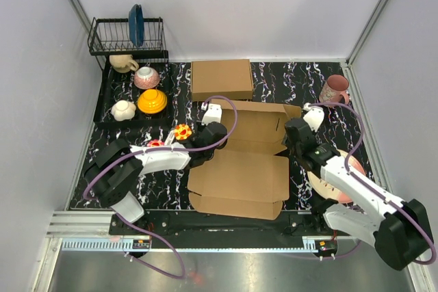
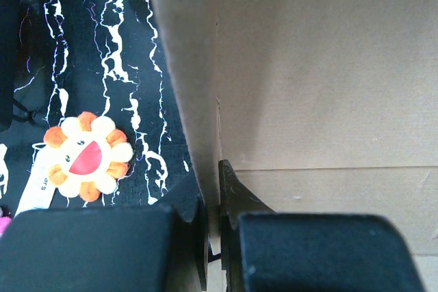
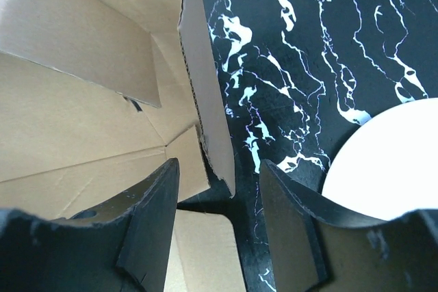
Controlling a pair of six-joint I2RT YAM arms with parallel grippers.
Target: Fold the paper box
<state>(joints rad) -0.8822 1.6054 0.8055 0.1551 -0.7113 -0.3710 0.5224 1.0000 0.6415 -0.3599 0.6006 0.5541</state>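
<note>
Paper box [image 1: 239, 182]: centre of the top view, on the table; the near panel lies flat and the far half has its side walls raised.
Left wall [image 2: 185, 66]: upright, seen edge-on down the middle of the left wrist view.
Left gripper [image 2: 213, 227]: pinched tight on the left wall's lower end, one finger on each face.
Right wall [image 3: 209, 121]: standing, slightly tilted, in the upper middle of the right wrist view.
Right gripper [image 3: 219, 217]: fingers half open and closing on either side of the right wall's near corner; no contact shows.
Table [image 1: 274, 80]: black with white marbling.
Flower toy [image 1: 183, 131]: just left of the left gripper, on the table.
Second box [image 1: 221, 78]: closed, just behind the paper box, upper centre.
Plate [image 3: 397, 162]: pale, lower right, beside the right gripper.
Rack [image 1: 102, 39]: upper left corner, holding a blue dish [image 1: 136, 24] on edge.
Bowls: a pink one [image 1: 146, 76] and an orange one [image 1: 152, 101], below the rack.
Pink pot [image 1: 335, 89]: upper right, well apart from the paper box.
</note>
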